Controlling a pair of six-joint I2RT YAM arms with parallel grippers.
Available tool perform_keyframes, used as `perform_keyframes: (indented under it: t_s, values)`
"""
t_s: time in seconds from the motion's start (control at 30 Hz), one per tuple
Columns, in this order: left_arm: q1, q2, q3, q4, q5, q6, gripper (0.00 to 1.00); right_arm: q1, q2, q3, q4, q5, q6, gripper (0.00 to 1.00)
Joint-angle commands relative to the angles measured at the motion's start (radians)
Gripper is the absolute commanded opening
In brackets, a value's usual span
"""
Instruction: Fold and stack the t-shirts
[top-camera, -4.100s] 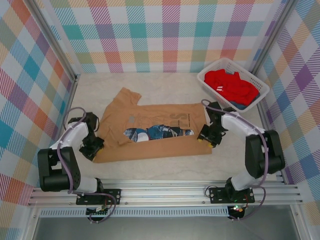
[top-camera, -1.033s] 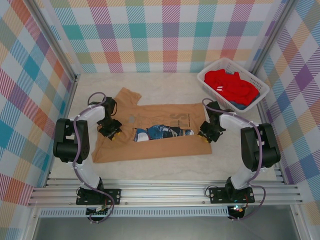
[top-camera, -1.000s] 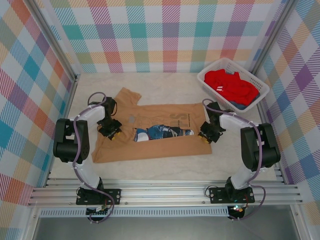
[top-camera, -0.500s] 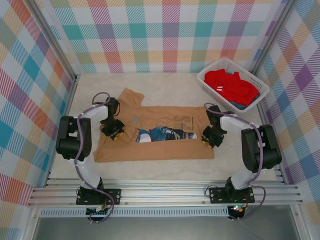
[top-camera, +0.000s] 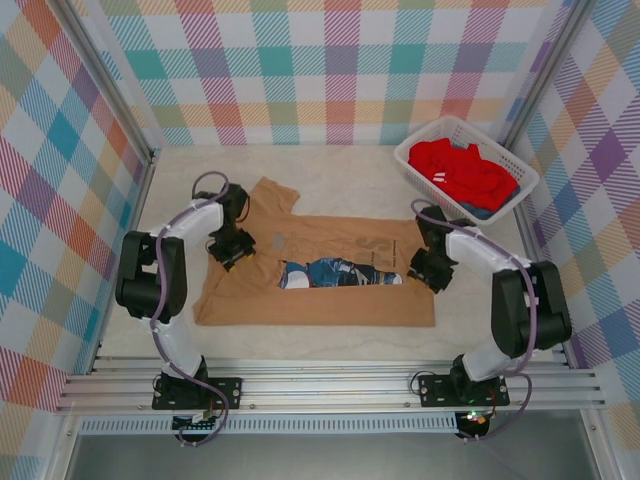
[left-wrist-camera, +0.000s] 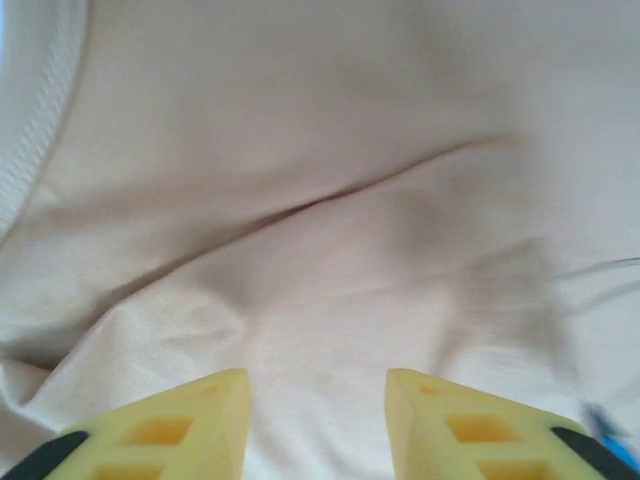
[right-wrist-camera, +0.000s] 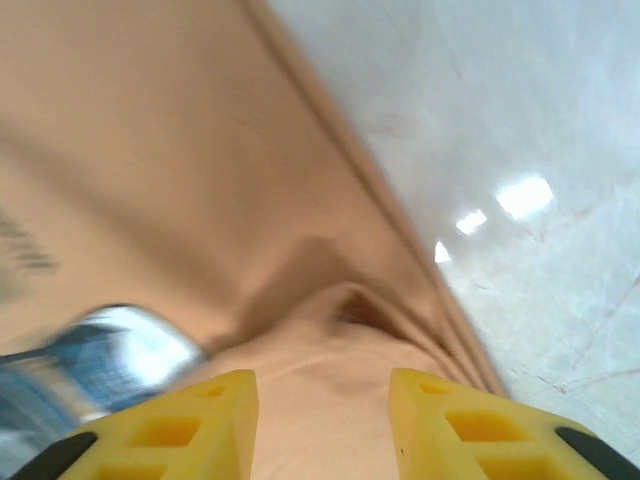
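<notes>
Two tees from above. Flat on the table (top-camera: 330, 165), the tan-orange t-shirt (top-camera: 320, 305), stretched between the two sets of fingers, its near part seemingly doubled up toward the strip of blue print. Down on the cloth at the sleeve side, the left gripper (top-camera: 232, 247); down at the opposite edge, the right gripper (top-camera: 432, 272). Well beyond the right fingers, the red t-shirt (top-camera: 455, 165), heaped in the white basket (top-camera: 412, 158).

From the left wrist: yellow fingers (left-wrist-camera: 170, 430) spread apart, pinching nothing. Tan cloth beneath and ahead of the tips, one long crease running across in front, a stitched band ahead and off to the left.

From the right wrist: yellow fingers (right-wrist-camera: 170, 425) likewise apart, holding nothing. Just ahead of the gap, a small pucker of cloth; to the right of the right finger, the shirt's edge running away, bare table past it; to the left, a blur of blue print.

Judged by look: light, limp, thin knit, with no stiffness at all. Likely to sag and crumple wherever unsupported, and to drag on the table rather than slide. Nothing fragile. Best taken at two points at once, at edge or corner, pinching both layers of a fold so as not to peel the top one away. Better still at a hem, thicker and less apt to slip from the pads.
</notes>
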Motion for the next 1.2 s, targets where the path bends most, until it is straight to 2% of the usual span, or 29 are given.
perform_keyframes:
  t_s: [0.0, 0.13, 0.2, 0.27, 0.5, 0.67, 0.93, 1.17]
  values:
    - [0.023, -0.025, 0.173, -0.05, -0.053, 0.022, 0.43, 0.007, -0.064, 0.085, 0.062, 0.05, -0.107, 0.41]
    - [0.063, 0.128, 0.345, 0.016, 0.017, 0.035, 0.38, 0.003, 0.022, 0.156, 0.181, 0.055, -0.172, 0.41]
    - [0.076, 0.21, 0.419, -0.028, 0.036, 0.0, 0.32, 0.001, 0.071, 0.186, 0.256, -0.005, -0.183, 0.4]
    - [0.081, 0.241, 0.44, -0.086, 0.037, -0.044, 0.28, 0.004, 0.121, 0.249, 0.23, -0.036, -0.152, 0.38]
    - [0.102, 0.114, 0.123, 0.011, 0.066, -0.161, 0.28, 0.058, 0.201, 0.268, 0.203, -0.082, -0.102, 0.38]
    - [0.146, 0.098, -0.019, 0.049, 0.016, -0.185, 0.27, 0.071, 0.202, 0.252, 0.196, -0.104, -0.097, 0.39]
    - [0.241, 0.126, -0.063, 0.068, -0.106, -0.042, 0.27, 0.07, 0.198, 0.264, 0.189, -0.098, -0.116, 0.39]
    - [0.3, 0.144, 0.016, 0.046, -0.152, 0.083, 0.28, 0.069, 0.243, 0.316, 0.205, -0.074, -0.146, 0.4]
